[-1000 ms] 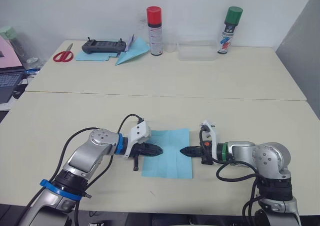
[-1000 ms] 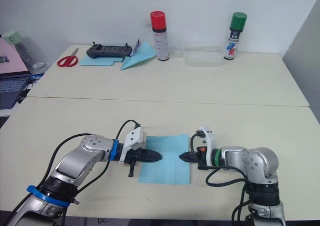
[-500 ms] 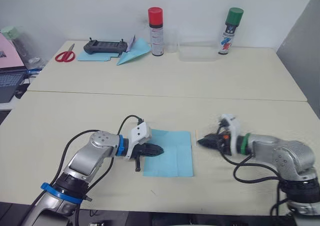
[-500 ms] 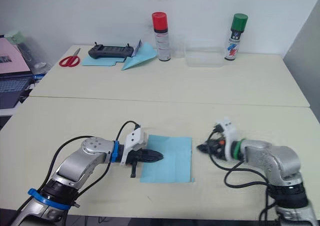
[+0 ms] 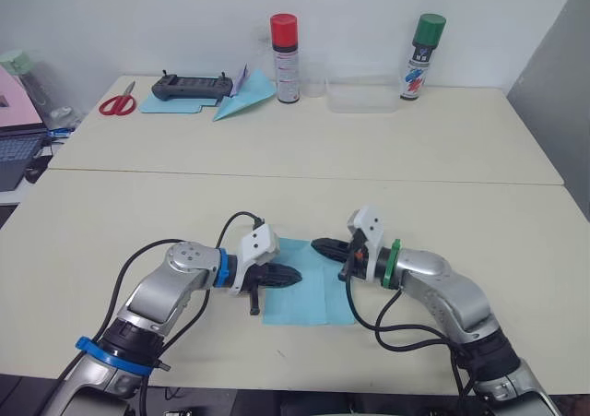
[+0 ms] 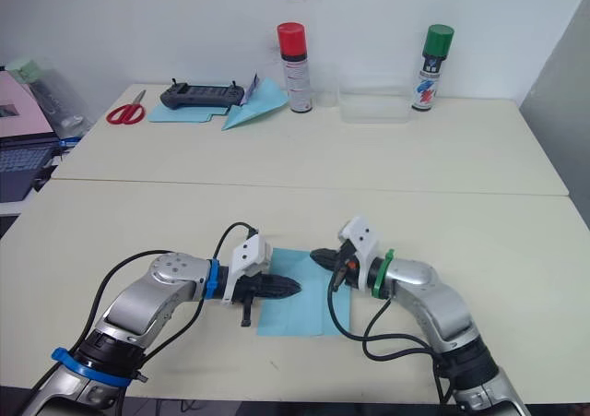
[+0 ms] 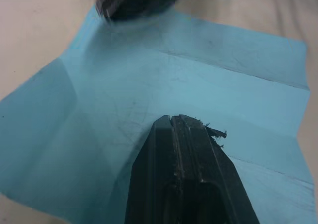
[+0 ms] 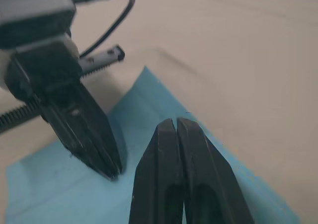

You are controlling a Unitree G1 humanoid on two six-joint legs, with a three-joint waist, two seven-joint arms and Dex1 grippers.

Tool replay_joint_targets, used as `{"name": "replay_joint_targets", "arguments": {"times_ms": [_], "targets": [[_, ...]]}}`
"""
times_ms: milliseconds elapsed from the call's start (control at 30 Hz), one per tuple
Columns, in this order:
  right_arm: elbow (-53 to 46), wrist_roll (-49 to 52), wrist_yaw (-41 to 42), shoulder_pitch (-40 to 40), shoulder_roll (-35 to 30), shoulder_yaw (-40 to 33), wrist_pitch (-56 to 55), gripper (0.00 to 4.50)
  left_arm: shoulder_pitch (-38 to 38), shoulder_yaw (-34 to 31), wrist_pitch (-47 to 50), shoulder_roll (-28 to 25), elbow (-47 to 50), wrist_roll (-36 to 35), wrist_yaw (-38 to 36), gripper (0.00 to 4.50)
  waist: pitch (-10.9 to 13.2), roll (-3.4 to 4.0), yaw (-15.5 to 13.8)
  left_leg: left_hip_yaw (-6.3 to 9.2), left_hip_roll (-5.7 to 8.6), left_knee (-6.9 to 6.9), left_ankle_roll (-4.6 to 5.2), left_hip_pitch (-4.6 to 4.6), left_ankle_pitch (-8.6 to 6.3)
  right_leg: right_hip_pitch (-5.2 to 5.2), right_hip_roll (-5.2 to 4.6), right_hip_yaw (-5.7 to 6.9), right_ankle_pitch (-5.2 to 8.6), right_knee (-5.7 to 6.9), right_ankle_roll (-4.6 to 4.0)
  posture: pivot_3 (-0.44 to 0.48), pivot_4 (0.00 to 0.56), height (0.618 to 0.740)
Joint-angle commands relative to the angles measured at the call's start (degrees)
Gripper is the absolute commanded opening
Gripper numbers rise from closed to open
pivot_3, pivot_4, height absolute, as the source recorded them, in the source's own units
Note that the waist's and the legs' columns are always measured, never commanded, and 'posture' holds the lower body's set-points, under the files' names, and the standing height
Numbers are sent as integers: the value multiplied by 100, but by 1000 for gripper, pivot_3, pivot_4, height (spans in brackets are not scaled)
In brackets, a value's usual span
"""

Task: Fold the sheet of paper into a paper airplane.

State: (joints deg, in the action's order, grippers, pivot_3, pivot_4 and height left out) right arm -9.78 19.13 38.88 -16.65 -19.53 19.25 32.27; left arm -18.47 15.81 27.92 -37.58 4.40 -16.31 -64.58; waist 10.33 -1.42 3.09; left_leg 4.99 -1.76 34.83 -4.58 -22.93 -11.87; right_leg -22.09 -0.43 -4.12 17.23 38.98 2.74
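The thin light-blue creased sheet of paper [image 5: 307, 291] lies flat on the bench [image 5: 138, 222], pinned by the clenched left gripper [image 5: 293, 275]. The right gripper [image 5: 316, 246], fingers clenched, is poised over the far edge. An edge lift is judged next.

A lab or office workroom: two plain cream tables [image 5: 304, 148] against a white wall; spray cans [image 5: 285, 56], scissors [image 5: 116, 100], a handheld controller [image 5: 192, 86] upper left; laptop [image 5: 17, 144] at left edge.

Looked down from the head over the tabletop [image 5: 387, 195], both eyes sharing one scene. Sat close behind each claw, overlapping on the sheet of paper [image 7: 124, 105].
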Motion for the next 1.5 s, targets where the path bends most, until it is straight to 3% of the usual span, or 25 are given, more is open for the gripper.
{"name": "replay_joint_targets", "arguments": {"times_ms": [33, 300, 467, 567, 867, 1100, 1333, 1433, 1500], "targets": [[-130, -217, 149, 135, -216, 173, -31, 43, 50, 164, 9, -61, -143, 222, 6, 0, 0, 0, -2, 0, 0, 0, 0, 0, 0, 0, 0, 0, 0, 0, 0, 0, 150, 740], [-19, -524, 182, 599, -976, -205, -319, 43, 99, 182, -142, -78, -179, 301, 12, 0, -4, -3, -12, 2, 0, 4, 0, 12, 0, 16, 0, 0, 0, -1, 0, 0, 150, 740], [-204, -2, 163, 753, -1028, -884, -208, 43, 121, 195, -183, -77, -171, 293, 13, 0, -5, -6, -15, 2, 1, 6, 0, 23, 0, 29, 0, -1, 0, -2, 0, 0, 150, 740], [-416, 886, 182, 695, -794, -1501, 560, 575, 108, 208, -199, -71, -189, 299, 0, 0, -5, -6, -15, 3, 0, 5, 0, 25, 0, 31, 1, -1, 0, -1, 0, 0, 150, 740], [-190, 1928, -698, 32, -135, -2268, 2769, 3701, -38, 242, -220, 3, -304, 311, -13, 0, -4, -4, -11, 5, 1, 5, 0, 23, 0, 31, 1, -1, -1, -1, -1, 0, 150, 740], [-210, 2416, -1027, -163, 161, -2433, 3774, 3701, -43, 233, -213, 5, -302, 308, -3, 0, -5, -2, -17, 7, 2, 4, 1, 22, 0, 31, 1, 0, 0, -2, -2, 0, 150, 740], [-214, 2227, -1159, -203, 415, -2215, 3502, 3701, -12, 210, -165, 20, -210, 295, 50, 0, -6, -2, -11, 6, 1, 5, 1, 23, 0, 31, 2, -1, 0, -2, -2, 0, 150, 740], [-286, 2253, -1151, -177, 409, -2174, 3472, 3164, -14, 198, -144, 21, -180, 284, 63, 0, -5, -2, -12, 6, 2, 5, 1, 22, 0, 30, 2, -1, 0, -2, -2, 0, 150, 740], [-342, 2228, -1147, -159, 370, -2111, 3416, 2504, -11, 192, -144, 12, -179, 288, 63, 0, -5, -1, -17, 6, 2, 5, 0, 21, 0, 29, 2, 0, 0, -2, -2, 0, 150, 740]]}}
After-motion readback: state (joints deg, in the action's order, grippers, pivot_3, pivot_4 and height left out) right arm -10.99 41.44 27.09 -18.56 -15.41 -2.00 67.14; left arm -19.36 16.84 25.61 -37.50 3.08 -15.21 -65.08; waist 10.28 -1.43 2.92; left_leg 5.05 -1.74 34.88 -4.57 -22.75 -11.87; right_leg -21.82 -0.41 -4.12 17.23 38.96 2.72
